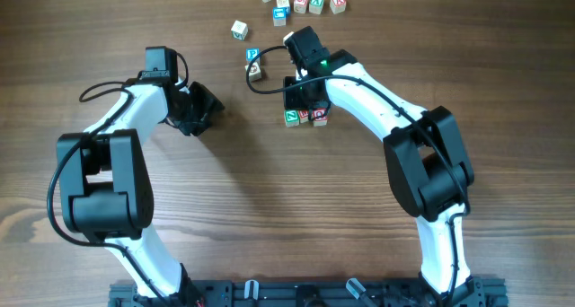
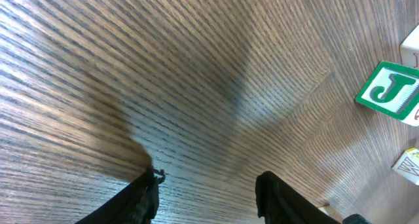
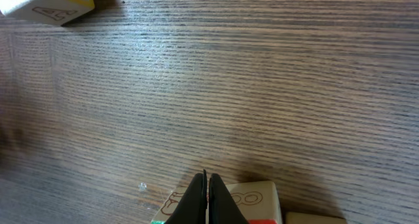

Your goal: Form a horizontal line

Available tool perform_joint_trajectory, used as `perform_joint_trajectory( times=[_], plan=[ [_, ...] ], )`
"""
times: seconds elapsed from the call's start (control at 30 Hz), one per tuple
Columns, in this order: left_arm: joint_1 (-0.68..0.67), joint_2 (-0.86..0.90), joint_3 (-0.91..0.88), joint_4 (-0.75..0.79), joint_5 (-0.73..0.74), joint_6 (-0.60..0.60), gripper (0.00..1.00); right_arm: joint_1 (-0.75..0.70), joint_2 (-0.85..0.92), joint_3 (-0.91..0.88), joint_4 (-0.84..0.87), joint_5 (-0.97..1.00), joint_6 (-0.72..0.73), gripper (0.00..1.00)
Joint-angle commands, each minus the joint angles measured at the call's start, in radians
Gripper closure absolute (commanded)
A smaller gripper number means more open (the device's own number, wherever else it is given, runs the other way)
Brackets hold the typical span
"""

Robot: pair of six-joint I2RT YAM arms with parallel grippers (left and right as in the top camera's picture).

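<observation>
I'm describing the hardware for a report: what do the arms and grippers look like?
The left arm and right arm have white links, black joints and a looping black cable each. The left gripper and right gripper are black.

A green "J" is showing on the J cube point(image 2: 387, 92); a green "N" is showing on the N cube point(image 1: 291, 118).
</observation>
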State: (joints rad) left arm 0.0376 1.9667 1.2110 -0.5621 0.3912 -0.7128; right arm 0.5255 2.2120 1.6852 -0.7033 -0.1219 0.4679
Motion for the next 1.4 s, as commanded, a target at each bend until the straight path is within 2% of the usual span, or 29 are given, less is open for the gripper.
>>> perform_joint_trajectory(
  times=[0.0, 0.23, 0.27, 0.3, 0.33, 0.4, 0.47, 0.63, 0.73, 0.8, 0.83, 0.93, 1.13, 1.27, 1.37],
  plan=[
    [0.002, 0.003, -0.009, -0.019, -0.026, 0.009, 0.45, -0.002, 0.008, 0.023, 0.02, 0.031, 0.003, 0.95],
    [0.002, 0.003, -0.009, -0.026, -0.026, 0.01, 0.42, -0.003, -0.009, 0.024, 0.083, 0.063, 0.003, 0.95],
    [0.002, 0.003, -0.009, -0.027, -0.026, 0.01, 0.46, -0.003, -0.016, 0.024, 0.081, 0.063, -0.002, 0.95],
    [0.002, 0.003, -0.009, -0.031, -0.026, 0.01, 0.55, -0.003, -0.026, 0.024, 0.077, 0.062, -0.014, 0.95],
    [0.002, 0.003, -0.009, -0.039, -0.026, 0.01, 0.72, -0.003, -0.041, 0.024, 0.066, 0.063, -0.029, 0.95],
    [0.002, 0.003, -0.009, -0.05, -0.037, 0.01, 0.87, -0.003, -0.075, 0.024, 0.043, 0.063, -0.049, 0.95],
    [0.002, 0.003, -0.009, -0.062, -0.065, 0.01, 0.96, -0.003, -0.124, 0.024, 0.004, 0.063, -0.049, 0.95],
    [0.002, 0.003, -0.009, -0.083, -0.138, 0.009, 0.96, -0.003, -0.234, 0.024, -0.101, 0.063, -0.048, 0.95],
    [0.002, 0.003, -0.009, -0.078, -0.137, -0.007, 0.96, 0.001, -0.259, 0.024, -0.171, 0.066, -0.05, 0.95],
    [0.001, 0.003, -0.009, -0.075, -0.114, -0.01, 0.96, 0.002, -0.254, 0.019, -0.233, 0.134, -0.045, 0.96],
    [-0.002, 0.003, -0.009, -0.07, -0.081, -0.01, 0.96, 0.001, -0.252, 0.01, -0.255, 0.187, -0.027, 0.95],
    [-0.026, 0.003, -0.009, -0.03, 0.01, 0.008, 0.96, -0.013, -0.252, -0.043, -0.307, 0.333, 0.149, 0.95],
    [-0.132, 0.003, -0.009, 0.063, 0.01, 0.055, 0.96, -0.03, -0.252, -0.195, -0.193, 0.235, 0.156, 0.96],
    [-0.206, 0.003, -0.009, 0.074, -0.134, 0.053, 0.96, -0.029, -0.252, -0.27, -0.166, 0.162, 0.135, 0.96],
    [-0.225, 0.003, -0.009, 0.073, -0.176, 0.05, 0.96, -0.029, -0.25, -0.307, -0.156, 0.15, 0.134, 0.95]
  ],
)
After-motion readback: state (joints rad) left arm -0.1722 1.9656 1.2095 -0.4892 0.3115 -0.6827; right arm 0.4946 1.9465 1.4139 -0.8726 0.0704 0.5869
